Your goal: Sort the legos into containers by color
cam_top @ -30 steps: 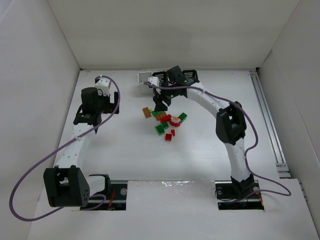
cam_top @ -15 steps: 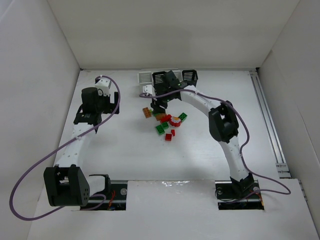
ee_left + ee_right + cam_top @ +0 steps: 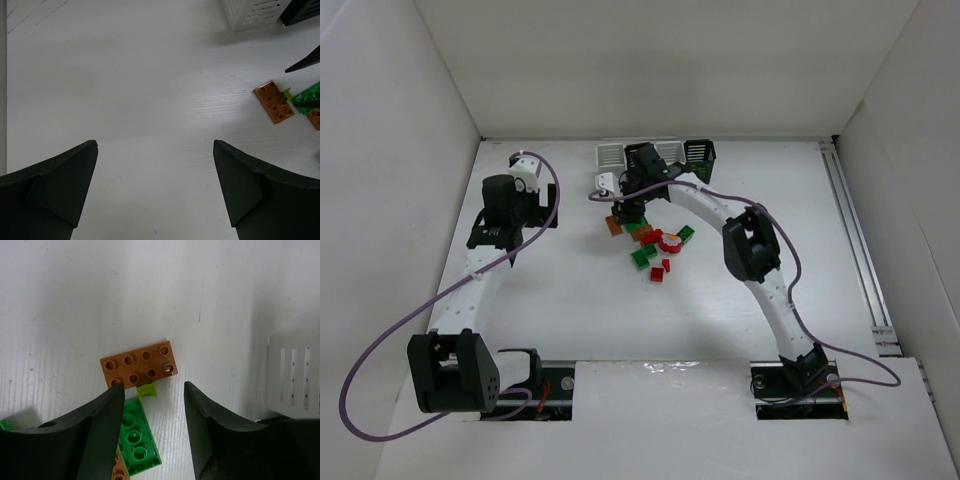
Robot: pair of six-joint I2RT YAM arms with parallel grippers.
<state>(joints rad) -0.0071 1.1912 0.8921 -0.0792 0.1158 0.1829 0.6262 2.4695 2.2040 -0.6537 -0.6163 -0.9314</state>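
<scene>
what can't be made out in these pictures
What the containers hold: top view, too small, right arm covers one.
Shape of the yellow-green piece: right wrist view, only a sliver shows between orange brick and green brick.
The white bin: left wrist view, cut off by the top edge.
How many legos: top view, piled, right claw over some.

**Top view:** we look steeply down from above and behind the arm bases, far enough back to hold the whole tabletop (image 3: 570, 290).

**Left wrist view:** we sit close, facing down past its own jaws.

**Right wrist view:** nearer still, straight down.

**Shared:** all three views show the orange brick (image 3: 614, 226) (image 3: 274, 102) (image 3: 139, 364). Both wrist views clip the white bin (image 3: 250, 12) (image 3: 292, 375).
</scene>
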